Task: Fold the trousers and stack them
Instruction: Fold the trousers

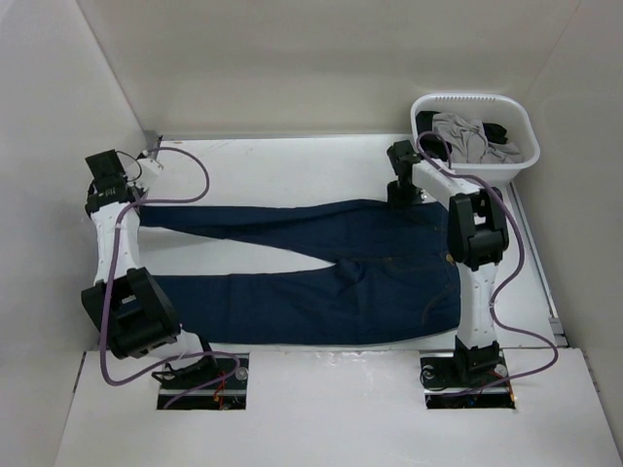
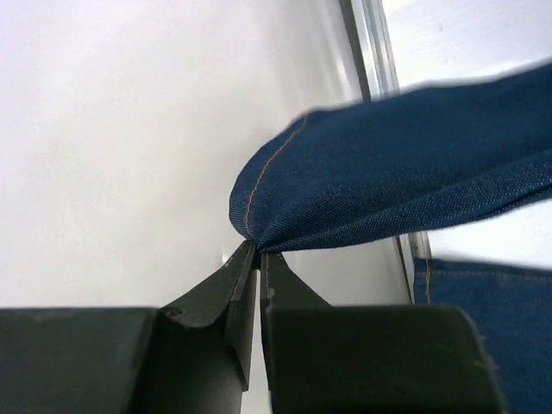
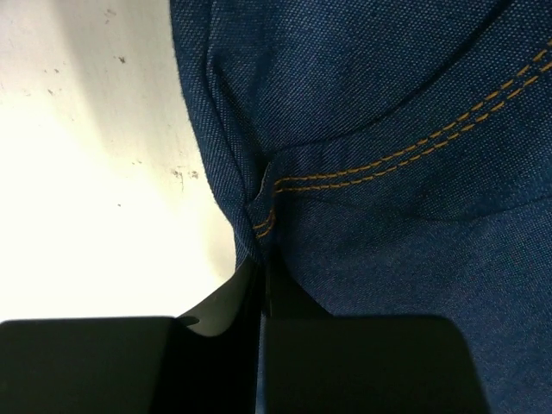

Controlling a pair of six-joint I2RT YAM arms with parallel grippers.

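Note:
The dark navy trousers [image 1: 331,268] lie spread flat across the table, waistband to the right, legs to the left. My left gripper [image 1: 125,197] is shut on the hem of the far leg [image 2: 285,185] at the far left and pinches it at its fingertips. My right gripper [image 1: 402,191] is shut on the far edge of the trousers at the hip, where orange double stitching [image 3: 362,168] shows right at the jaws. The near leg lies flat along the table's near side.
A white basket [image 1: 516,165] stands at the back right corner and holds a light grey garment [image 1: 458,133] and a black garment [image 1: 498,130]. White walls close in the left, back and right. A metal rail [image 2: 371,52] runs along the table edge.

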